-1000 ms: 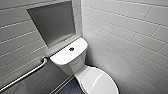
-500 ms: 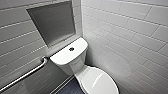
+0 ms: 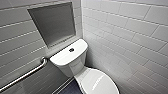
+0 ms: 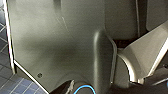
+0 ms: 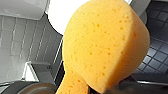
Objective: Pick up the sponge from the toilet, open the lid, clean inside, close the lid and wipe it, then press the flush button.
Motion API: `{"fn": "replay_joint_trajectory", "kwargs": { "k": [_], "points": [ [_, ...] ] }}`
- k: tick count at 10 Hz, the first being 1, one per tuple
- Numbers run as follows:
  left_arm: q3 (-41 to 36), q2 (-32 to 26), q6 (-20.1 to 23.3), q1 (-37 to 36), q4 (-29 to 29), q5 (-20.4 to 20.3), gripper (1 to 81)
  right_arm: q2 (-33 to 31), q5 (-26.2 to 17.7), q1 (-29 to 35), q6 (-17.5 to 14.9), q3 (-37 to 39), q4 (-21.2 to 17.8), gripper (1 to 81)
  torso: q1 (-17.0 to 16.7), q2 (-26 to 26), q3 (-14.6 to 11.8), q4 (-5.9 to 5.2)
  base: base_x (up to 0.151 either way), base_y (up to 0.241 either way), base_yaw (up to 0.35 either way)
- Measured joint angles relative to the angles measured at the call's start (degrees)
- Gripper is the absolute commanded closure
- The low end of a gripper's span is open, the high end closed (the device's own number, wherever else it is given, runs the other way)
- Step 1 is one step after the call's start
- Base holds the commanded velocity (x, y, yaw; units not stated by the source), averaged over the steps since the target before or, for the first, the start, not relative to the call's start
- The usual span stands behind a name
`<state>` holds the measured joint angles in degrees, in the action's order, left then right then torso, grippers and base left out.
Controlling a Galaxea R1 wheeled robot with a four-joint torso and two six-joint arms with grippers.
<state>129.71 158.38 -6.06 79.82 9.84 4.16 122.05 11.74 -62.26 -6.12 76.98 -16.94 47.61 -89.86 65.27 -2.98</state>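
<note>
Near the toilet (image 3: 75, 65), clamping sponge (image 5: 105, 47) in right gripper (image 5: 83, 88), risking a drop from that squashy end-on hold.

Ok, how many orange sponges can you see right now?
1: a soft, porous orange sponge close up in the right wrist view, in front of the white ceramic toilet. Others may be hidden.

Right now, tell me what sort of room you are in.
A bathroom, it seems: a white toilet with its lid shut, a metal grab bar on the tiled wall beside it.
</note>
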Motion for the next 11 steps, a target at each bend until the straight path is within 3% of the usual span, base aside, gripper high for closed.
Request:
{"fn": "replay_joint_trajectory", "kwargs": {
  "k": [2, 6, 11],
  "points": [
    [0.1, 0.7, 0.0, 0.0, 0.0, -0.1, 1.0, 0.2, -2.6, 6.1, 0.2, 0.2, -1.5, 81.1, 2.1, -3.5, 0.0, 0.0, 0.0, 0.0, 0.0],
    [0.1, 0.8, 0.1, 0.3, 0.0, 0.1, 1.0, 2.0, -9.0, 18.0, 0.6, 2.3, -5.8, 81.1, 2.7, -4.3, 0.0, 0.0, 0.0, 0.0, 0.0],
    [1.8, 2.3, 0.1, 0.3, 0.0, 0.1, 1.0, 8.8, -19.7, 28.6, 0.6, 14.9, -8.5, 81.1, 2.7, -4.3, 0.0, 0.0, 0.0, 0.0, 0.0]
  ]
}}
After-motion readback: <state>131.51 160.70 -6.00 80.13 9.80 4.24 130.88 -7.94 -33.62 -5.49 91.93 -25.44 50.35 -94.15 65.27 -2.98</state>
